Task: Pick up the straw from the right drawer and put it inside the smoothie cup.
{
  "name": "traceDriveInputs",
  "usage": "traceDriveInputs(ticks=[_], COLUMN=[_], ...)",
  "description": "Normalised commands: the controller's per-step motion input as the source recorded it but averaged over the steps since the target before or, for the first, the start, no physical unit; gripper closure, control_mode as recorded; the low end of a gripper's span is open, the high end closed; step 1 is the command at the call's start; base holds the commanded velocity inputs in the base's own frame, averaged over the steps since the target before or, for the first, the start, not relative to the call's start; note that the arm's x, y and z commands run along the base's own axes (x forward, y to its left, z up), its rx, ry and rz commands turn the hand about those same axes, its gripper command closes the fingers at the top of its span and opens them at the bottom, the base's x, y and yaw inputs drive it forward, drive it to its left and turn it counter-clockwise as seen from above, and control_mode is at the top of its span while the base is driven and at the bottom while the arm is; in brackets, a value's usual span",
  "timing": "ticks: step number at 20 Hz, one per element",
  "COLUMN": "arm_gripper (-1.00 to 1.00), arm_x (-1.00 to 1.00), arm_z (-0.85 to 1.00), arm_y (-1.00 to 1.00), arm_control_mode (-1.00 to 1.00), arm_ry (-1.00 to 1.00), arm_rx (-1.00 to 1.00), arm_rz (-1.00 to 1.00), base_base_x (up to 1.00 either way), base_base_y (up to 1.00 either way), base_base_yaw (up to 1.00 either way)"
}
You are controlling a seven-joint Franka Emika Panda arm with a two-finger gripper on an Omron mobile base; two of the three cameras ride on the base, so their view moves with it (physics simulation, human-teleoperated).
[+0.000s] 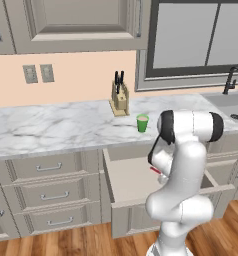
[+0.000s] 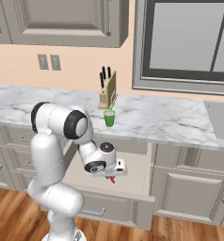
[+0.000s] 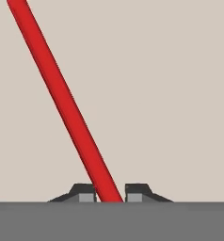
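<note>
Had my gripper (image 3: 110,194) clamped on the straw (image 3: 62,96), down in the open right drawer (image 1: 122,184). Straw looked light, stiff, slick and thin, so could pivot. I'd grabbed near one end; smoothie cup (image 1: 142,123) sat on the counter.

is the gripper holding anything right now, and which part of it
Yes: the gripper is shut on the red straw, pinching it between its fingers near one end. The rest of the straw extends away over the floor of the open right drawer.
</note>
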Motion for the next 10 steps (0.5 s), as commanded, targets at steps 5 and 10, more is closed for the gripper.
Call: traceDriveInputs(ticks=[5,10], arm_gripper=[1.0,1.0], arm_x=[-0.18,0.0], arm_z=[1.0,1.0], arm_y=[0.0,0.0], arm_control_mode=[-1.0,-1.0], arm_ry=[-0.04,-0.07], arm_rx=[0.0,0.0], arm_rz=[0.0,0.0], base_base_x=[0.0,0.0], base_base_y=[0.0,0.0], base_base_yaw=[0.0,0.0])
